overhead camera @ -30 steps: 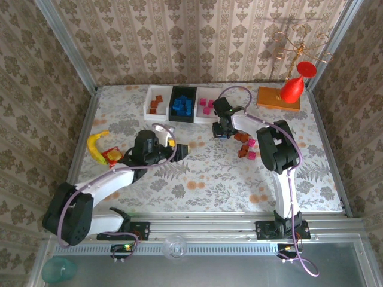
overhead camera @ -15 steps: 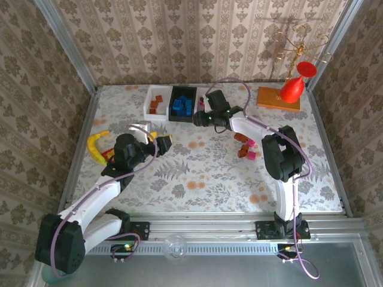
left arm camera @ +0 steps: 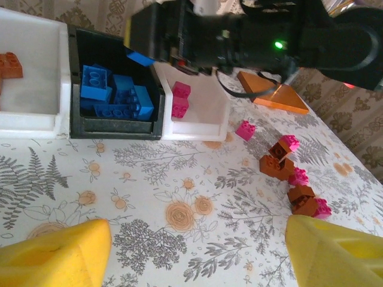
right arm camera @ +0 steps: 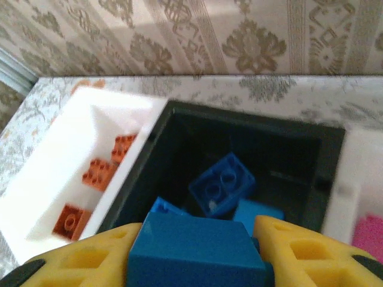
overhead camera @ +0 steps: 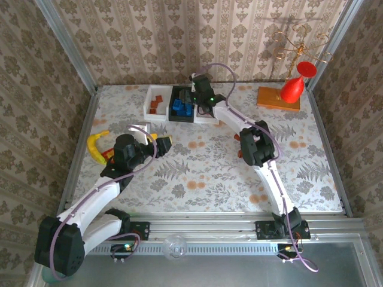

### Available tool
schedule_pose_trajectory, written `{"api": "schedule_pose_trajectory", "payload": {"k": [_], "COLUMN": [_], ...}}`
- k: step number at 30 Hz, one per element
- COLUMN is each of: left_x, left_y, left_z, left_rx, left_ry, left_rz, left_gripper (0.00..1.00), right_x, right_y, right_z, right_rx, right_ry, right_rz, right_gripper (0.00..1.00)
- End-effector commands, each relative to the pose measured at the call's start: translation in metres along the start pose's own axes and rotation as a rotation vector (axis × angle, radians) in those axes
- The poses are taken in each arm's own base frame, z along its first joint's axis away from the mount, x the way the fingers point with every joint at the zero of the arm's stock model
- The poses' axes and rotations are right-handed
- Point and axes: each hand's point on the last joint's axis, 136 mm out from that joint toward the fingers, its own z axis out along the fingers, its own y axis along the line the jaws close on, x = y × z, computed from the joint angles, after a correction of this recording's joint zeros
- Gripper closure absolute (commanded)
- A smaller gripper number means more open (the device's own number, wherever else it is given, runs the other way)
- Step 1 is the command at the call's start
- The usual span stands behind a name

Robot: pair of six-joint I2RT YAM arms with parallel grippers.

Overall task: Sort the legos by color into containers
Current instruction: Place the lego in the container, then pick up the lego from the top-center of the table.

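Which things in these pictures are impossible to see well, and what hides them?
- Top view: the right white bin sits mostly under the right arm; its contents are hidden.
- Top view: that arm's elbow covers most loose legos.
- Right wrist view: the blue brick blocks the near floor of the black bin; pink pieces are blurred, cut by the edge.

place: robot lab test booth | evidence: wallpapered panels (overhead camera: 197, 42), aluminium rails (overhead camera: 209, 226), floral tabletop (overhead camera: 203, 170)
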Motion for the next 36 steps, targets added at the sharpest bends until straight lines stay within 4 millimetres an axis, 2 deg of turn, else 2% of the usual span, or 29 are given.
{"api": "schedule_pose_trajectory", "payload": {"k": [1, 5, 7, 10, 12, 13, 16, 20, 22, 27, 32, 36], "left_x": [-0.002, 0.004, 0.006, 0.006, 0.002, 0.005, 0.001, 0.006, 0.009, 0.016, 0.019, 0.023], "left_y": [-0.011, -0.017, -0.021, -0.026, -0.028, -0.039, -0.053, -0.081, -0.092, -0.112, -0.119, -0.111], "left_z": [0.002, 0.008, 0.011, 0.014, 0.015, 0.017, 0.024, 0.043, 0.052, 0.073, 0.084, 0.086], "left_rx": [0.046, 0.069, 0.083, 0.096, 0.098, 0.129, 0.172, 0.273, 0.302, 0.358, 0.367, 0.327], "left_ry": [0.024, 0.062, 0.078, 0.097, 0.097, 0.108, 0.117, 0.163, 0.177, 0.225, 0.223, 0.226], "left_rz": [-0.011, 0.008, 0.017, 0.021, 0.018, 0.029, 0.041, 0.096, 0.128, 0.176, 0.166, 0.162], "left_gripper": [0.22, 0.22, 0.22, 0.22, 0.22, 0.22, 0.22, 0.23, 0.23, 0.23, 0.23, 0.23], "right_x": [-0.028, -0.047, -0.045, -0.034, -0.021, -0.008, 0.020, 0.055, 0.068, 0.088, 0.108, 0.119], "right_y": [0.004, 0.014, 0.014, 0.002, -0.018, -0.033, -0.083, -0.147, -0.169, -0.199, -0.214, -0.210], "right_z": [-0.008, -0.040, -0.060, -0.098, -0.126, -0.139, -0.173, -0.202, -0.206, -0.194, -0.175, -0.159], "right_rx": [0.022, 0.021, 0.028, 0.073, 0.137, 0.177, 0.295, 0.428, 0.470, 0.514, 0.511, 0.453], "right_ry": [-0.015, 0.000, 0.019, 0.029, 0.034, 0.053, 0.116, 0.225, 0.288, 0.425, 0.561, 0.616], "right_rz": [-0.014, -0.064, -0.091, -0.132, -0.148, -0.152, -0.129, -0.079, -0.069, -0.100, -0.113, -0.116], "right_gripper": [0.44, 0.32, 0.29, 0.26, 0.24, 0.23, 0.21, 0.20, 0.20, 0.20, 0.22, 0.24]}}
